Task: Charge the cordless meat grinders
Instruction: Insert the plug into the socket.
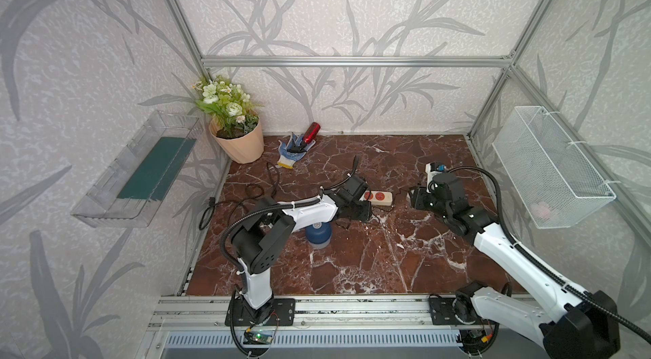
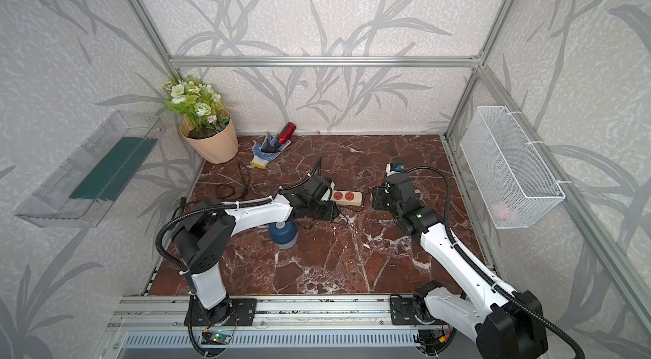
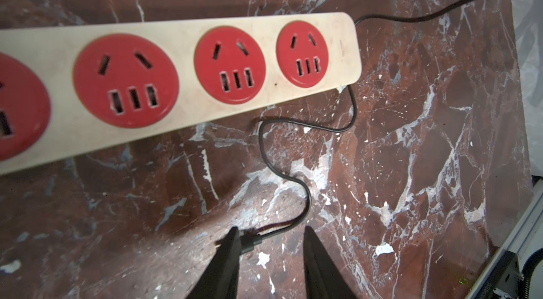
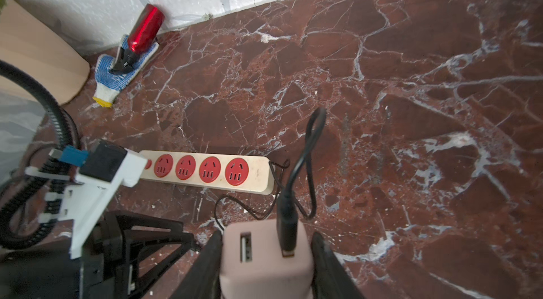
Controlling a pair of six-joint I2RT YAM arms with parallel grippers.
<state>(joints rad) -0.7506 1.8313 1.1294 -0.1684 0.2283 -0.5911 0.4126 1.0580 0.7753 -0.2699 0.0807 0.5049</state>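
Your left fingers (image 3: 227, 262) stand apart, and the small plug (image 3: 249, 244) of a thin black cable (image 3: 308, 206) lies against one tip. Just ahead of them is the cream power strip (image 3: 186, 100). Your right fingers (image 4: 324, 262) are clamped on a pink charger block (image 4: 264, 259) with a black lead (image 4: 286, 212) plugged in. The meat grinder (image 1: 318, 235) stands on the surface (image 1: 387, 269) behind your left fingers, under that arm's forearm.

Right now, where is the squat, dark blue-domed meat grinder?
In both top views, the meat grinder stands beneath the left arm's forearm, camera-side of the cream power strip.
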